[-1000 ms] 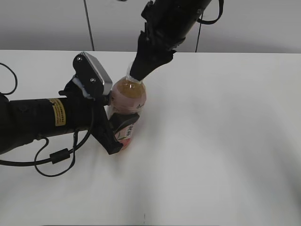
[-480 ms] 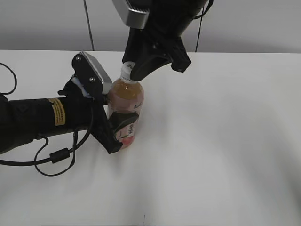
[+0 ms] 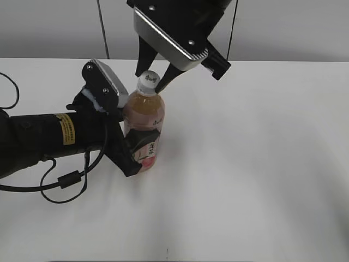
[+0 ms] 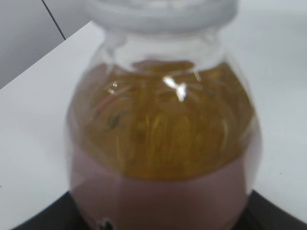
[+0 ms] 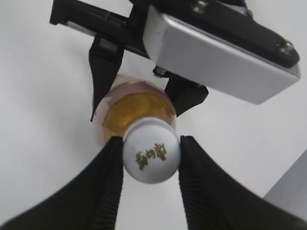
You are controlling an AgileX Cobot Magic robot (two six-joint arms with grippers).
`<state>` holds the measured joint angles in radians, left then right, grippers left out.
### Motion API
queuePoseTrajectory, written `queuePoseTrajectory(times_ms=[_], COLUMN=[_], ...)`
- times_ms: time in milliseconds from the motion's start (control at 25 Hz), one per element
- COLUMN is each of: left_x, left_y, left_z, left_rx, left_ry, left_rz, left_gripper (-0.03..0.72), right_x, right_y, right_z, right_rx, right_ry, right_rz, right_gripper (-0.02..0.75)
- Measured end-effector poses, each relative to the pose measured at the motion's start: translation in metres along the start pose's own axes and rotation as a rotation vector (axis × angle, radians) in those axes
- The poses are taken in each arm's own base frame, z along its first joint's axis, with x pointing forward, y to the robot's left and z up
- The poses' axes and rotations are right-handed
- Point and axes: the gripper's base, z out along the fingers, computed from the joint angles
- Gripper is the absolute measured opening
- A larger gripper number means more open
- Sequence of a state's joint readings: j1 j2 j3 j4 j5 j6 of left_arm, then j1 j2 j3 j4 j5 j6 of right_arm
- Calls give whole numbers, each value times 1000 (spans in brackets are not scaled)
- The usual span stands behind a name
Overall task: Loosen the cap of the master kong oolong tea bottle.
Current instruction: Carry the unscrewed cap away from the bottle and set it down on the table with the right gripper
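The master kong oolong tea bottle is held tilted above the white table, with amber tea and a pink label. My left gripper is shut on its lower body from the left; the left wrist view shows the bottle's shoulder close up. The white cap sits on the neck. My right gripper comes down from above, and its two black fingers press both sides of the cap. The right wrist view also shows the bottle below and the left gripper's fingers round it.
The white table stretches to the right and front of the bottle. The left arm and its black cable lie across the table's left side. A grey wall stands behind.
My right gripper has twisted round the cap, so its wrist camera has swung to face forward. The cap, partly hidden a second ago, now shows more fully between the fingers. The left gripper and bottle held still.
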<state>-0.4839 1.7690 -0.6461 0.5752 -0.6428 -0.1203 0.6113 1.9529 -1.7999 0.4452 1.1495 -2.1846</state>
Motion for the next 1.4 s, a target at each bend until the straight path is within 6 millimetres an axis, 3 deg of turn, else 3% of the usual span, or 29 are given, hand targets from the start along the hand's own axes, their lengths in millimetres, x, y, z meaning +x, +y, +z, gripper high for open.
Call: queuePoseTrajectory(times_ms=[320,560,840,1160,1400], left_x=[0,0,-1,-6,-18], left_y=[1,1,-2,-3,-1], left_z=[0,0,0,0,-1], left_rx=[-3,-6,18,26,8], left_ry=[0,0,-5,-58,-199], left_rz=[-13,-23,19,26,-59], left_gripper=[374,376,376,376,376], right_x=[0,0,-6,-3,25], right_y=[-1,-3,-6,-2,14], right_z=[0,-3,-22,-41,-53], right_rx=[7,24,57,37,14], right_ry=[19,36,73,186,341], right_rz=[-296,-359,-367,-64,368], right_gripper=[273,273,272,272,272])
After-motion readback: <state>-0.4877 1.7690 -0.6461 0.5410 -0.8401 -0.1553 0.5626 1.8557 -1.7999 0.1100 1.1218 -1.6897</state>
